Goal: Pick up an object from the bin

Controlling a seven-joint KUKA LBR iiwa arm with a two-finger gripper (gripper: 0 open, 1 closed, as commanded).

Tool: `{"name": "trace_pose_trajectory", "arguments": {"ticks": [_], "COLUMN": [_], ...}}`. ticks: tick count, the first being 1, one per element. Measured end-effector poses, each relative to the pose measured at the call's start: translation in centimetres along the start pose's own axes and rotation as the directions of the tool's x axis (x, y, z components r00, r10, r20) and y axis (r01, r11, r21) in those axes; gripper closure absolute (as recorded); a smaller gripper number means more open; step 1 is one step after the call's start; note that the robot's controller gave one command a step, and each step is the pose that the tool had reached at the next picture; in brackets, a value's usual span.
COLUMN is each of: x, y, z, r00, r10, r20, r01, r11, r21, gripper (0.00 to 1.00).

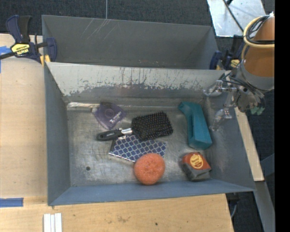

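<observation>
Hovering claw (220,105), teal tool (197,125) just beside

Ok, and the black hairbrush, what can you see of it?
The brush is black, apparently plastic, with a broad rectangular head, bristles facing up, and a slim handle pointing left with a pale band at its neck. It lies flat near the middle of the bin. Its head rests partly on a blue patterned sheet; a purple thing lies close above the handle.

floor: dark grey carpet (135,1) | light: bright patch (237,19) top right
</observation>
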State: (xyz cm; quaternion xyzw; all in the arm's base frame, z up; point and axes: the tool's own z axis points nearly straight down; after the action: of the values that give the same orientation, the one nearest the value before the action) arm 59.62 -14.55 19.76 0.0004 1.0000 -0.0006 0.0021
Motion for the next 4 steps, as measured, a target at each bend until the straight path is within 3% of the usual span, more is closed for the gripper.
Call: {"name": "trace_pose_trajectory", "arguments": {"ticks": [1, 2, 3, 4], "x": [1.2, -0.2, -0.6, -0.5], "y": [1.1, 1.5, 12.2, 12.2], "z": [4.0, 8.0, 11.4, 11.6], "r00": [0.997, 0.988, 0.969, 0.969], "r10": [0.08, 0.156, 0.247, 0.246], "r20": [0.005, -0.002, 0.004, 0.0], "r01": [-0.08, -0.156, -0.247, -0.246], "r11": [0.997, 0.988, 0.969, 0.969], "r21": [0.0, -0.004, -0.001, 0.0], "gripper": [0.0, 0.0, 1.0, 0.0]}}
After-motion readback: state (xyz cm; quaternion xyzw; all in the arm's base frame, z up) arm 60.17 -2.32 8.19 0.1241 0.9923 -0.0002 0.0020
